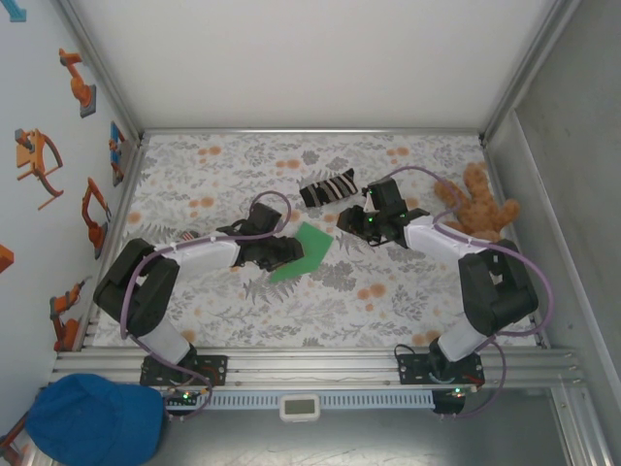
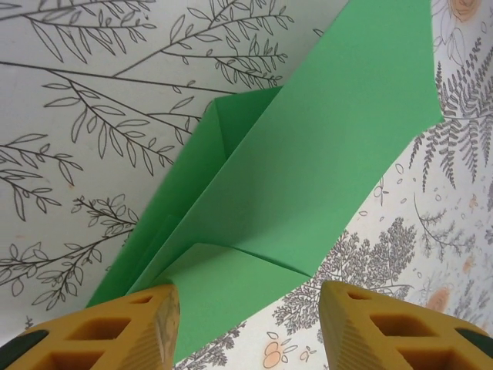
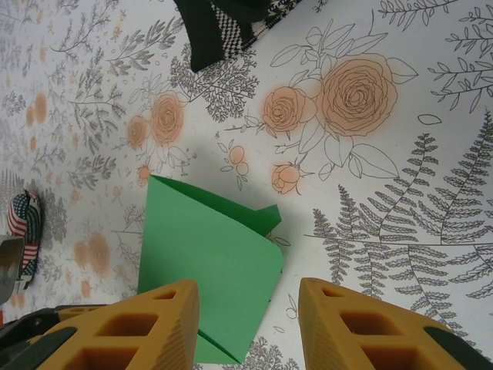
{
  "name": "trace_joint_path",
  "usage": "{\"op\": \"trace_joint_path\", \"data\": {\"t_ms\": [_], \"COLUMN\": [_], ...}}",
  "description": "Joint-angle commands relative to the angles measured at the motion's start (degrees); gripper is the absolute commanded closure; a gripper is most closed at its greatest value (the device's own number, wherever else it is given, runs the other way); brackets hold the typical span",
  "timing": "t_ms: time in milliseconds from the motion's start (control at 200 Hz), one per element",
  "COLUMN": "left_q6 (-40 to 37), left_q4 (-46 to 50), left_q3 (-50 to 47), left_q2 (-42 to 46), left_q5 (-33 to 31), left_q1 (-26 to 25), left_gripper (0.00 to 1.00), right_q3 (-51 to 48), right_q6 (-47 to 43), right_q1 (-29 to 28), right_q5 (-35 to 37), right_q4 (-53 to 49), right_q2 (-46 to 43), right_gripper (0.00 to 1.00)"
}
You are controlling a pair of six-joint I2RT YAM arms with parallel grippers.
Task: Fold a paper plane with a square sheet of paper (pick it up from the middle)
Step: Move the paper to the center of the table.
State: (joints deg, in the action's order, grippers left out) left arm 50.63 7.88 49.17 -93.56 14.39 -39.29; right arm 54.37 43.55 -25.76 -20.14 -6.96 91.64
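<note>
The left arm point(image 1: 146, 286) rises from its base at the near edge, bends at an elbow close to the counter's point(image 1: 223, 311) left edge and lays its forearm low and rightward. Its end effector point(image 1: 275, 250) sits at the left side of the green paper point(image 1: 304, 250), which lies about mid-counter, folded with flaps showing. From the left wrist, the end effector's point(image 2: 246, 327) fingers point(image 2: 131, 331) stand moderately apart. The paper's narrow end lies between them and reaches the left finger, not pinched. The right arm point(image 1: 495, 286) mirrors this: elbow near the right edge, forearm running left, end effector point(image 1: 361, 221) just off the paper's far right corner. Its fingers point(image 3: 370, 327) are likewise parted, gripping nothing, with a corner of the paper between them. A striped sock point(image 1: 328, 187) lies just beyond the paper toward the far edge, near the right end effector. A teddy bear point(image 1: 477, 209) rests by the right edge. Bare counter opens toward the near edge and the far left corner.
</note>
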Motion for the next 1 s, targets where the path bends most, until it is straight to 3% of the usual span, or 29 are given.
{"op": "trace_joint_path", "data": {"t_ms": [0, 290, 716, 991], "left_q6": [1.1, 7.7, 17.0, 18.4], "left_q4": [-1.4, -2.7, -6.7, -9.2], "left_q3": [1.4, -1.8, -4.4, -3.8], "left_q2": [-0.6, -2.3, -4.0, -6.5], "left_q5": [-1.1, -2.6, 0.5, 2.2], "left_q1": [0.2, 0.3, 1.5, 1.9], "left_gripper": [0.52, 0.6, 0.61, 0.62], "right_q3": [1.3, -0.5, -5.6, -6.3], "right_q6": [0.9, 5.2, 20.7, 24.3], "right_q1": [-0.4, -1.7, -7.5, -8.9], "right_q5": [-0.5, -1.4, -4.9, -4.4], "right_q4": [0.7, 2.8, 12.5, 12.8], "right_q2": [0.6, 1.1, 5.2, 8.2], "right_gripper": [0.62, 0.6, 0.54, 0.55]}}
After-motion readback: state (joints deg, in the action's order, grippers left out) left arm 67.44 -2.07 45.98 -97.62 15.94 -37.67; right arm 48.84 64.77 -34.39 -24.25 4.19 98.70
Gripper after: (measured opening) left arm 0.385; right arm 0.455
